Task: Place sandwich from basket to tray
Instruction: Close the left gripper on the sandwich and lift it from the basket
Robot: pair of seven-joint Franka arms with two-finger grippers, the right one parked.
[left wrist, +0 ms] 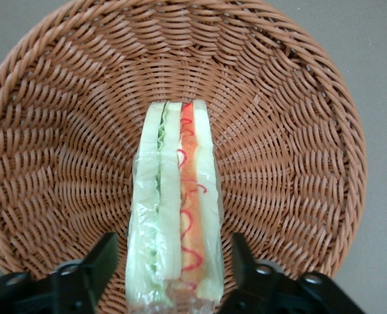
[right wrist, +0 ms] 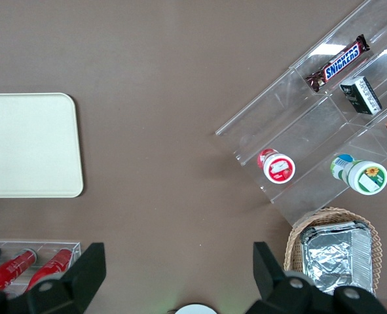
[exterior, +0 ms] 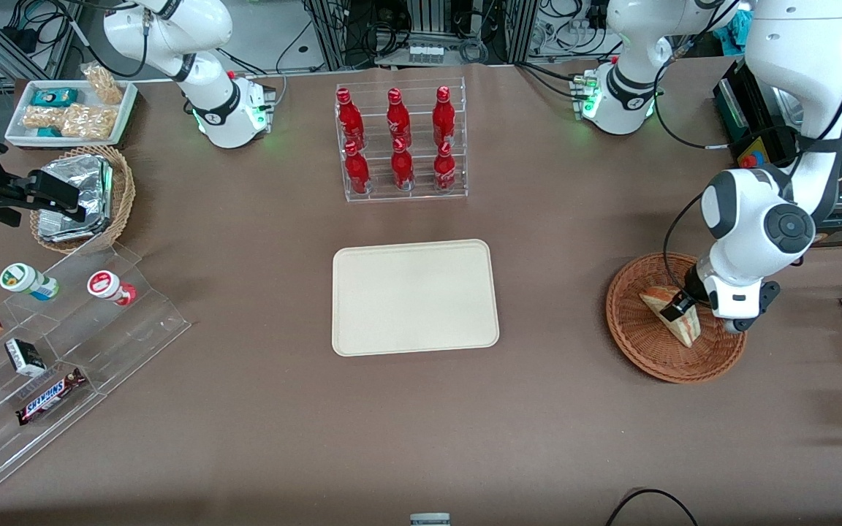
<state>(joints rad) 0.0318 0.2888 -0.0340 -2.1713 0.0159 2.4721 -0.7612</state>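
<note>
Straddling sandwich (left wrist: 173,216) in basket (left wrist: 62,131), end effector (left wrist: 173,275) spread, prob. no contact yet; lift + move to tray (exterior: 415,296) still left.

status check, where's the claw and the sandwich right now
Claw open, down in the basket, fingers straddling the sandwich, no grip yet. Sandwich lies in the basket. Tray bare, nothing between it and the basket.

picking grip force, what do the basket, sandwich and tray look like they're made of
Basket: woven wicker, reddish-brown, matte; the coiled strands show. Sandwich: soft pale bread with green and orange layers, apparently in clear glossy film. Tray: smooth cream, matte, probably plastic. The gripper hangs over the basket, jaws open either side of the sandwich.
</note>
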